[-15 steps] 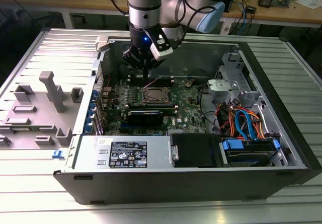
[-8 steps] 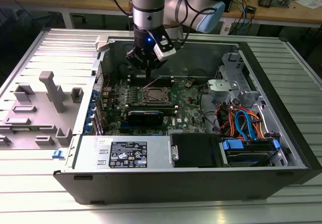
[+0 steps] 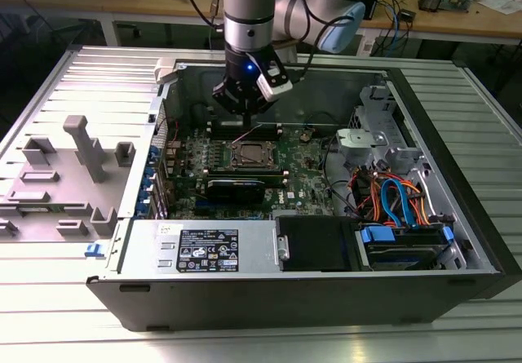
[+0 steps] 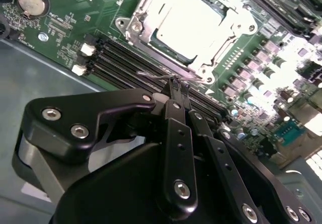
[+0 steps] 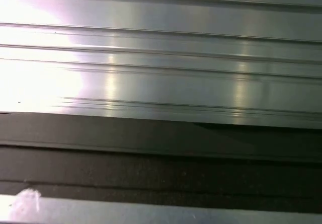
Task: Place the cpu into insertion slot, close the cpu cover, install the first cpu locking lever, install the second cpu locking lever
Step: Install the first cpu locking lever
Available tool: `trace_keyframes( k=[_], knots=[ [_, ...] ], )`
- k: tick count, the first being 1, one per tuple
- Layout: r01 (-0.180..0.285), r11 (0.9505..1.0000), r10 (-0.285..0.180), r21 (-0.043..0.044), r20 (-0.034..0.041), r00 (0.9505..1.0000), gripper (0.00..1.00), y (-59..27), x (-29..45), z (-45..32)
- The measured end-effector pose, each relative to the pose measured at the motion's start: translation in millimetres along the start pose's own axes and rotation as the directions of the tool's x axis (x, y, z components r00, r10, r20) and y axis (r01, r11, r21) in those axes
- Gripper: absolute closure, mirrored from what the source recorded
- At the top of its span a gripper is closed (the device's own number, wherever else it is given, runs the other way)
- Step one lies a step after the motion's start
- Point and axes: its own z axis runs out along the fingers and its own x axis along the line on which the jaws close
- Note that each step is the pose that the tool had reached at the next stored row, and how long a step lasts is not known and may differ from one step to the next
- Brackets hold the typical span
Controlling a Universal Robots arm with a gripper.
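While we scan the exterior view from its left to its right, this is what we see:

Holder plate: the grey plate with upright blocks lies at the exterior view's left, just beside the open computer case [image 3: 457, 216].

Gripper: the gripper [image 3: 245, 112] hangs over the green board [image 3: 306, 175], just behind the socket. In the second wrist view the gripper [image 4: 178, 85] has its fingers [image 4: 174, 90] pressed together, and a thin wire lever [image 4: 151, 76] sits at their tips; we cannot tell whether they pinch it.

Cpu: the cpu [image 4: 188, 25] lies in the insertion slot [image 4: 132, 25], its silver top showing through the window of the cpu cover [image 4: 234, 20], which lies flat over it.

Drives: orange and blue cables [image 3: 391, 200] crowd the exterior view's right.

Table: ribbed metal [image 5: 161, 58] appears in the first wrist view.
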Motion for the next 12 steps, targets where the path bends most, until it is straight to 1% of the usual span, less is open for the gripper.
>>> trace_keyframes(
  k=[5, 11, 12],
  knots=[
    [0.0, 1.0, 0.0, 0.0011, -0.0002, 1.0, 0.89, -0.1, -3.9, 0.7],
    [0.0, 1.0, 0.0, 0.0016, -0.0003, 1.0, 0.89, -0.3, -11.8, 2.5],
    [0.0, 1.0, 0.0, 0.0026, -0.0003, 1.0, 0.89, -0.7, -18.8, 6.1]
  ],
)
